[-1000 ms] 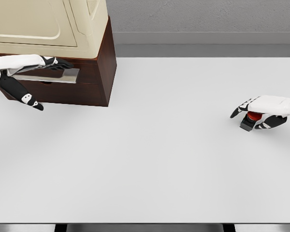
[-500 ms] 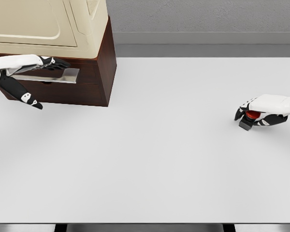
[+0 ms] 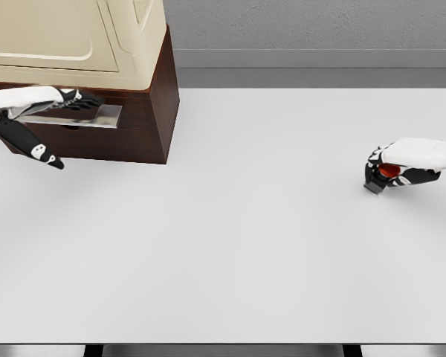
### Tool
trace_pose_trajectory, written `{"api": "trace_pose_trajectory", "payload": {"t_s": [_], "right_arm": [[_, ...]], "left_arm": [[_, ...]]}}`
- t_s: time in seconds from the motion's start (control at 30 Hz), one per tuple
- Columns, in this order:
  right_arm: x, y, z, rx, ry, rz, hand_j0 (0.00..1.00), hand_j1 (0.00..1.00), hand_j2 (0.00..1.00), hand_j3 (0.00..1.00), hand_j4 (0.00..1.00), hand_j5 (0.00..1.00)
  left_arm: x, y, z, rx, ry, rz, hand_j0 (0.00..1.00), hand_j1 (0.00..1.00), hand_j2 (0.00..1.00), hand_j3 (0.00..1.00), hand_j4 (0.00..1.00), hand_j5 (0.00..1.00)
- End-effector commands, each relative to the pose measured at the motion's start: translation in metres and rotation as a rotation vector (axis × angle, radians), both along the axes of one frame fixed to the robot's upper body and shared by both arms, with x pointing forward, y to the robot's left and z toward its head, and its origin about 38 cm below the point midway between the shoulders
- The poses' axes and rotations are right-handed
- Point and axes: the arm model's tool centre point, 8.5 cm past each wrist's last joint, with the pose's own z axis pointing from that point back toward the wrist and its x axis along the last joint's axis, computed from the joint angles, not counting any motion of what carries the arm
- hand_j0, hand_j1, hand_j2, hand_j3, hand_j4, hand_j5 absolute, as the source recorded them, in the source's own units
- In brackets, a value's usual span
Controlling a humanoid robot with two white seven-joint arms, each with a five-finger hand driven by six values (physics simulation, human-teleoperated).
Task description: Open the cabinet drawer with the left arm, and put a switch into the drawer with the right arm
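We are curling our right hand (image 3: pixel 410 165) fingers around the switch (image 3: pixel 383 175) at the tabletop's (image 3: pixel 245 238) right edge; a loose grip risks dropping it. Farther back, our left hand (image 3: pixel 41 104) is open at the drawer (image 3: pixel 97 130) handle (image 3: pixel 74 115), where slipping threatens.

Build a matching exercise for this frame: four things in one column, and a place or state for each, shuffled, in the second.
Things:
1. left hand
2. right hand
3. switch
4. cabinet

Places or states:
A. stands at the table's far left corner
B. black base with a red button, in a hand's grip at the right edge
C. fingers open at the metal drawer handle
D. curled around a small object on the table

Pairs: 1-C, 2-D, 3-B, 4-A
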Motion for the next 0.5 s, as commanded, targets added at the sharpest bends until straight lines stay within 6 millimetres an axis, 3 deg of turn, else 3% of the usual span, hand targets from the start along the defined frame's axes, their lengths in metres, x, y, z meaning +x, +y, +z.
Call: {"api": "trace_pose_trajectory", "payload": {"t_s": [0.0, 0.47], "right_arm": [[0.0, 0.004, 0.002, 0.01, -0.006, 0.009, 0.45, 0.45, 0.45, 0.45, 0.45, 0.45], [0.009, 0.052, 0.028, 0.062, -0.089, 0.125, 0.46, 0.46, 0.46, 0.46, 0.46, 0.46]], "left_arm": [[0.001, 0.001, 0.002, -0.005, -0.005, 0.004, 1.0, 1.0, 1.0, 1.0, 1.0, 1.0], [-0.003, 0.007, -0.004, -0.035, 0.0, 0.025, 1.0, 1.0, 1.0, 1.0, 1.0, 1.0]]}}
